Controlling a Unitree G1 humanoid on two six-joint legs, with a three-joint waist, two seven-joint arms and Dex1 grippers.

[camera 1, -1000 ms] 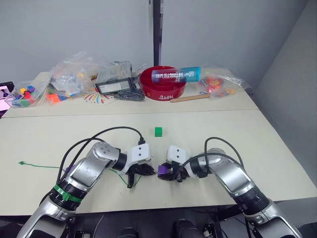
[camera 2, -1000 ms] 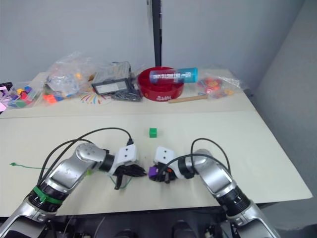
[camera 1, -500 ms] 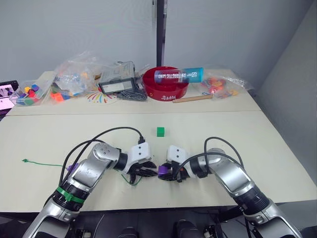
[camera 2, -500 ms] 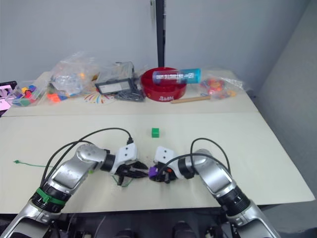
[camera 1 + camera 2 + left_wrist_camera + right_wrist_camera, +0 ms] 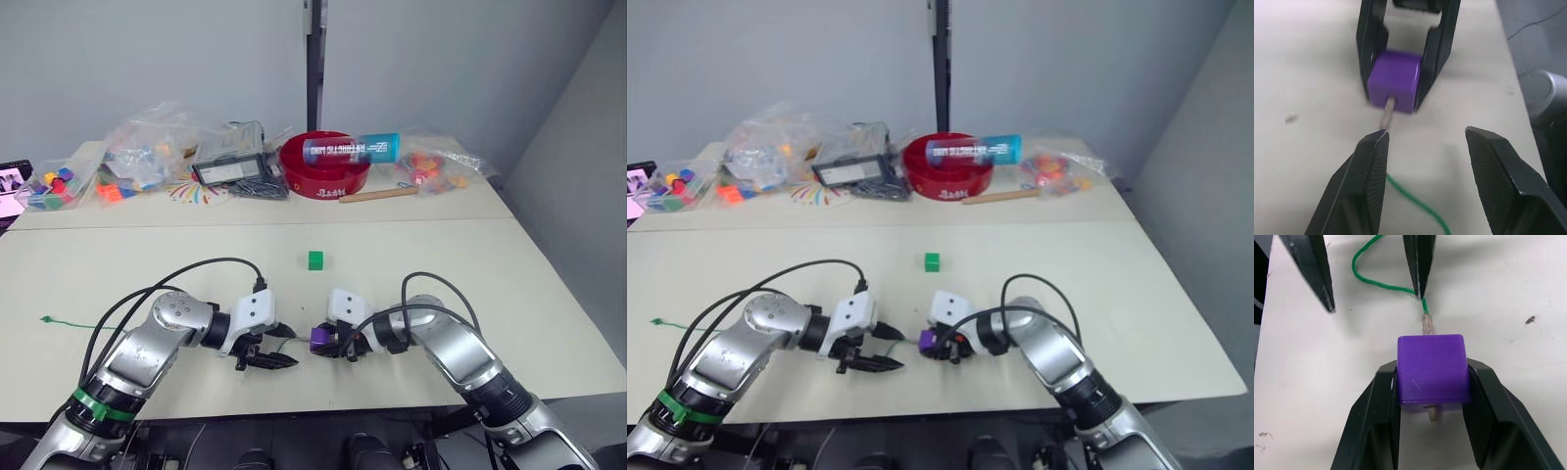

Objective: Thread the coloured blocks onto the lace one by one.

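Robot lab, plain grey walls, pale worktable (image 5: pixel 509 264), bagged toy pieces (image 5: pixel 147 152), red bowl (image 5: pixel 328 176)

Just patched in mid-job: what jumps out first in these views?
The purple block clamped in the right gripper at the table's near edge, with the lace's pale stiff tip poking out of both its faces. The left gripper sits just to the left of it, open, not holding the lace. Farther back, a lone green block lies mid-table.
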